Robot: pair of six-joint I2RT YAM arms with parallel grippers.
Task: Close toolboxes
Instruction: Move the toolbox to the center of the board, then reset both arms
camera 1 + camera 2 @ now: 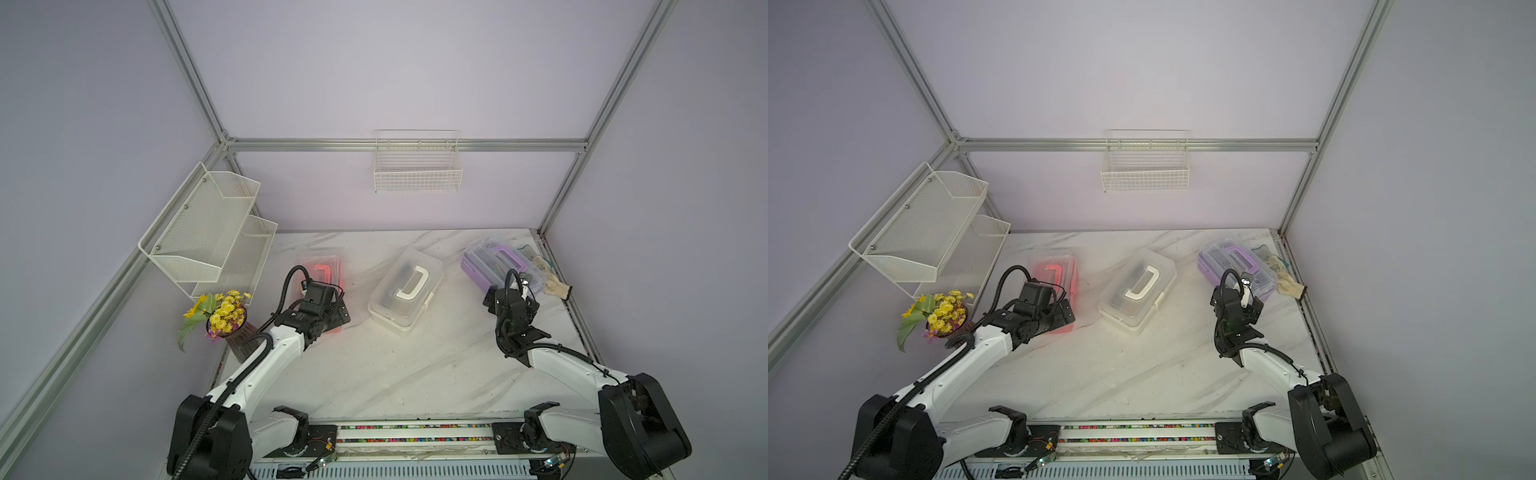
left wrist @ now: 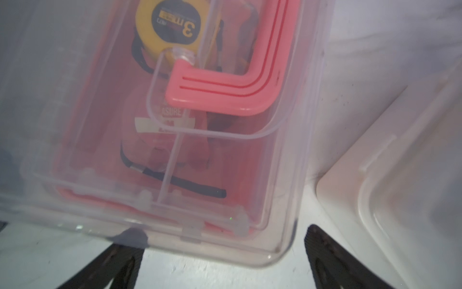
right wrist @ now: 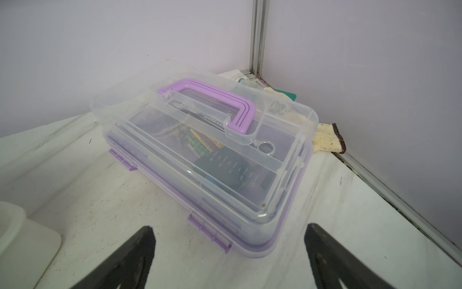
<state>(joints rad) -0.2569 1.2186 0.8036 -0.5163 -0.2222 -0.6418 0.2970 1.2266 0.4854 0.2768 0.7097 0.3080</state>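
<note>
On the white marble-veined tabletop (image 1: 395, 374) three rounded rectangular cases stand in a row: the pink toolbox (image 1: 322, 266) of glossy plastic under a clear lid at ten o'clock; the milky white toolbox (image 1: 405, 291) with a flat hoop handle near the centre; the purple toolbox (image 1: 490, 262) at two o'clock, just beside a knitted cream glove (image 1: 558, 287). In both top views the left arm covers the pink case's near half, but the left wrist view looks through that lid at a ribbed pink handle (image 2: 225, 95), a yellow tape measure (image 2: 172, 25) and a red one with a black wrist strap. There the left pincer (image 2: 220, 250) is spread wide and empty, its matte black fingers either side of the case's near corner; whether they touch it I cannot tell. Only the right wrist view shows the purple latches (image 3: 210, 232) along the case's side and the clear lid lying on its base; the right pincer (image 3: 230, 229) gapes wide, empty, just short of that case.
</note>
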